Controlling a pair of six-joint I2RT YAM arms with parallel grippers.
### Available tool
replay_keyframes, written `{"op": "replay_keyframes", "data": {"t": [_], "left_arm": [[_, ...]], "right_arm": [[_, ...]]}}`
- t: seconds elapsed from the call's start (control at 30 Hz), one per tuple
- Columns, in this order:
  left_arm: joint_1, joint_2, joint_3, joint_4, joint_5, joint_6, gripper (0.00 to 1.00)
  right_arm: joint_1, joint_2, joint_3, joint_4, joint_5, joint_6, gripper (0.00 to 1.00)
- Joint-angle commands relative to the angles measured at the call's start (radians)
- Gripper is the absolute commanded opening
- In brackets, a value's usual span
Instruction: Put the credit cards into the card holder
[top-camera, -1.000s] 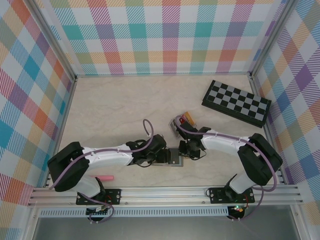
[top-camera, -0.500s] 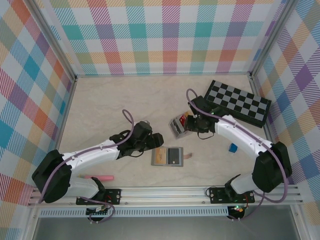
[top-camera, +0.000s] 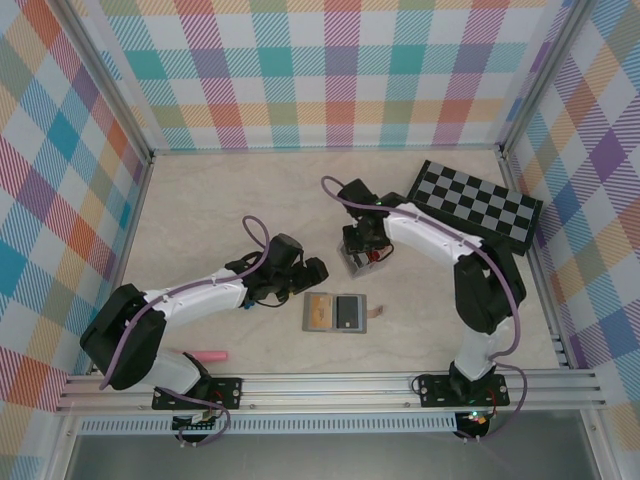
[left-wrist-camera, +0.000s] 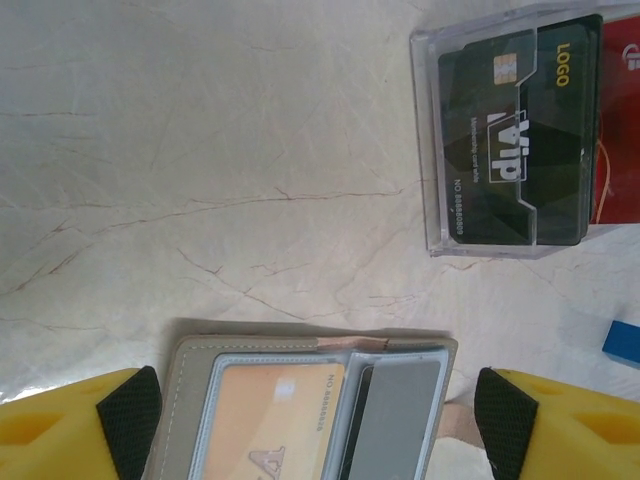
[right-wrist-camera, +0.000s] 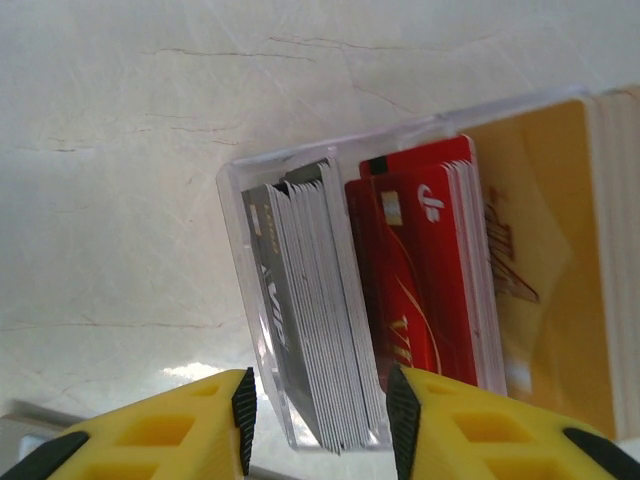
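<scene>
From above, the card holder (top-camera: 334, 312) lies open on the tabletop (top-camera: 220, 210), just ahead of the left jaws and apart from the right jaws.

Left wrist: the left jaws are spread wide with the card holder (left-wrist-camera: 190, 400) between them, a tan card (left-wrist-camera: 275, 410) slotted inside.

Right wrist: the right jaws are half spread, straddling the grey-white cards (right-wrist-camera: 315, 320) in a clear tray (right-wrist-camera: 243, 250).

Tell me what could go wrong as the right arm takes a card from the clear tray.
1. The right gripper, open over the tightly packed grey-black card stack in the clear tray, may pinch several cards at once.
2. The tray sits loose on the table, so a lift could drag or tip it.
3. Nothing pins the open card holder; the left gripper is open and off it, so it may slide during insertion.
</scene>
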Motion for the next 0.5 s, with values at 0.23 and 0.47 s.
{"op": "replay_keyframes", "data": {"t": [0.23,0.47], "left_arm": [[0.016,-0.05,-0.002,-0.015,-0.048,-0.044,0.85],[0.019,-0.097,-0.033,-0.027,-0.088,-0.059,0.85]], "right_arm": [[0.059,0.135,0.106,-0.085,0.196,-0.094,0.43],[0.087,0.181,0.117,-0.093,0.286,-0.107,0.42]]}}
